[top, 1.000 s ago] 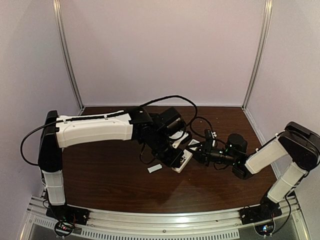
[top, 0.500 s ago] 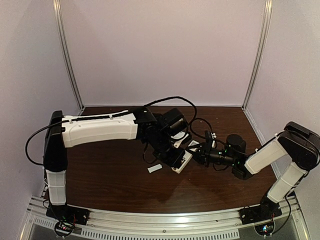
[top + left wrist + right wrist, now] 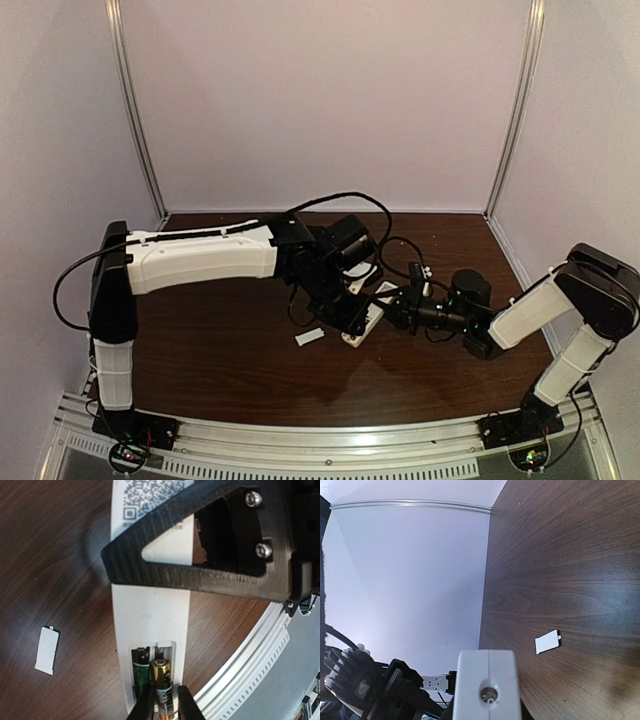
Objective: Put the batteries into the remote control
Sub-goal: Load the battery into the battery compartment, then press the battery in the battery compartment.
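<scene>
The step in hand looked to be seating the second of the two batteries. In the left wrist view the remote [image 3: 150, 610] ran from the top edge to the bottom, back side up, its open bay at lower centre; the first battery [image 3: 141, 672] lay in the bay's left slot; the second battery [image 3: 162, 680] lay over the right slot, gold end pointing up the frame; the left gripper [image 3: 164, 707] sat at the bottom edge with its fingertips [image 3: 146, 704] close on either side of that battery, though whether they pinched it or were slack I could not tell; the right gripper [image 3: 150, 575] was clamped across the remote in the upper half, steadying it; the cover [image 3: 47, 650] lay flat on the table [image 3: 60, 555] at lower left, apart from the remote. Next, by my reckoning, the second battery needed pressing fully down into its slot with the remote held firm; then the cover wanted fetching and fitting over the bay.
</scene>
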`<state>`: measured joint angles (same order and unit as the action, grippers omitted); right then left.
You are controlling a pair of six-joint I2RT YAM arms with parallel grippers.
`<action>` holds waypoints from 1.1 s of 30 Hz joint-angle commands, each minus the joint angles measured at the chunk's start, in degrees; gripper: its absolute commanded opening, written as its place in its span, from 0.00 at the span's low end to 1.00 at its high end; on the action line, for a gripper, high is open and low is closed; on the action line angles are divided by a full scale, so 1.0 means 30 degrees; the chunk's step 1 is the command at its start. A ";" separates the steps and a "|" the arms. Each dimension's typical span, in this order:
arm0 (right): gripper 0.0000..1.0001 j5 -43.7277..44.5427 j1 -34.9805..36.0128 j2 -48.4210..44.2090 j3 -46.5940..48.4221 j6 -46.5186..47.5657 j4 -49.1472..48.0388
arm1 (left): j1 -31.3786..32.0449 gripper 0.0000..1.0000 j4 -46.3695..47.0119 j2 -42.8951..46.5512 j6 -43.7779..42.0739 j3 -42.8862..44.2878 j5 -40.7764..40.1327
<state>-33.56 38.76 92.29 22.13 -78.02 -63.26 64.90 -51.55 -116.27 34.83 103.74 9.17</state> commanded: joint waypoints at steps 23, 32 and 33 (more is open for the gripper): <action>0.00 -0.1062 0.0028 -0.0106 -0.0168 -0.1083 -0.2858 | -0.0937 0.43 0.5629 0.6601 -0.4147 -0.4904 -0.1941; 0.00 -0.2742 0.0028 -0.0979 0.0477 -0.0622 -0.1412 | -0.0966 0.45 1.1437 1.2318 -1.3380 -1.2462 0.2536; 0.00 -0.2954 0.0021 -0.1062 0.0556 -0.0584 -0.1163 | -0.0938 0.46 1.1440 1.2351 -1.4303 -1.2664 0.3140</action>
<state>-39.00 38.76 91.44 21.96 -80.93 -67.72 62.04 -25.65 -80.66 8.78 68.86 9.78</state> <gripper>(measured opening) 0.208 0.452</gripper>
